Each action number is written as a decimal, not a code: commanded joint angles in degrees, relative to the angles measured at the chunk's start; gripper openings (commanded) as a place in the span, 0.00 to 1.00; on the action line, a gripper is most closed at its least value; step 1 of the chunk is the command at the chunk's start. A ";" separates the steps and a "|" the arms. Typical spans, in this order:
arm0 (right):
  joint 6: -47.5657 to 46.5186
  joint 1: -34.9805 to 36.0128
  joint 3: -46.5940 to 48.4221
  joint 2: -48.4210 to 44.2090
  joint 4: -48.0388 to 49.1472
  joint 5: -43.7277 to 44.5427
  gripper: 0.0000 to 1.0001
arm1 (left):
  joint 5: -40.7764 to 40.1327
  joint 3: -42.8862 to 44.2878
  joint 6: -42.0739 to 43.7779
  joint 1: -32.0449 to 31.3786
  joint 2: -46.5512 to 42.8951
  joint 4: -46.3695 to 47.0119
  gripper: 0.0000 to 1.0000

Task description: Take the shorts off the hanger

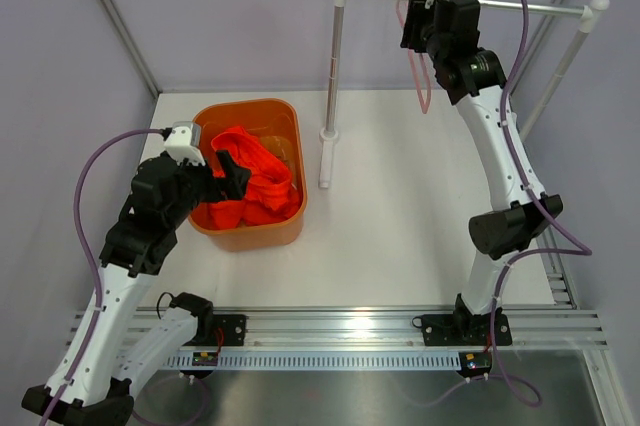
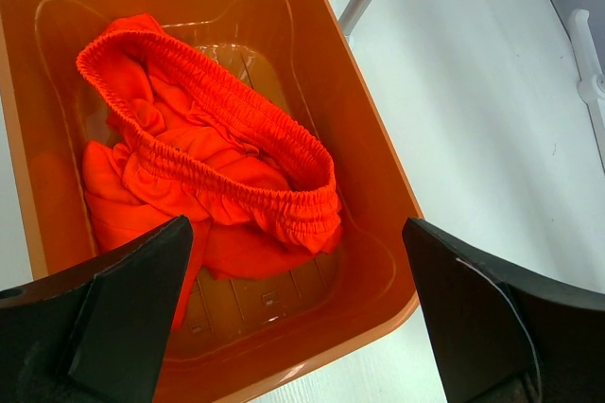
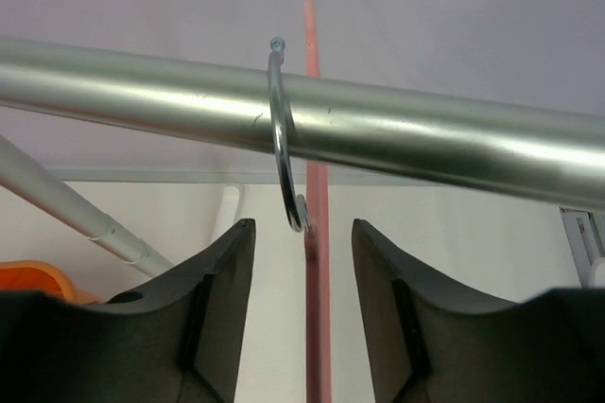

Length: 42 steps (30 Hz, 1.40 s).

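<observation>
The red-orange shorts [image 1: 262,181] lie crumpled in the orange basket [image 1: 250,237], off the hanger; the left wrist view shows their elastic waistband [image 2: 236,129]. My left gripper [image 1: 236,172] is open and empty just above the basket's near end [image 2: 302,327], its fingers [image 2: 132,308] clear of the fabric. The pale-pink hanger [image 1: 424,86] hangs bare from the silver rail [image 1: 530,8]. In the right wrist view its metal hook [image 3: 279,138] sits over the rail [image 3: 425,133]. My right gripper [image 3: 302,225] is open with the hanger's stem [image 3: 317,308] between its fingers, not touching.
The rail stands on two white posts, one [image 1: 333,96] right beside the basket, the other [image 1: 565,66] at the far right. Purple walls close the back and sides. The right arm [image 1: 500,146] reaches up from the near edge to the rail.
</observation>
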 commanded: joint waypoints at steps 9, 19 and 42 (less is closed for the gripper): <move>3.32 -0.42 -7.88 -12.80 -1.68 4.36 0.73 | 0.08 -0.21 1.43 -0.13 0.35 2.01 0.99; 10.69 -0.42 -34.50 -36.62 -0.27 6.92 0.99 | 0.70 -1.09 1.96 -0.13 -0.09 3.15 0.99; 21.52 -0.42 -72.31 -67.49 -1.24 -4.78 0.99 | -3.34 -4.25 2.23 -0.31 -2.29 5.87 0.99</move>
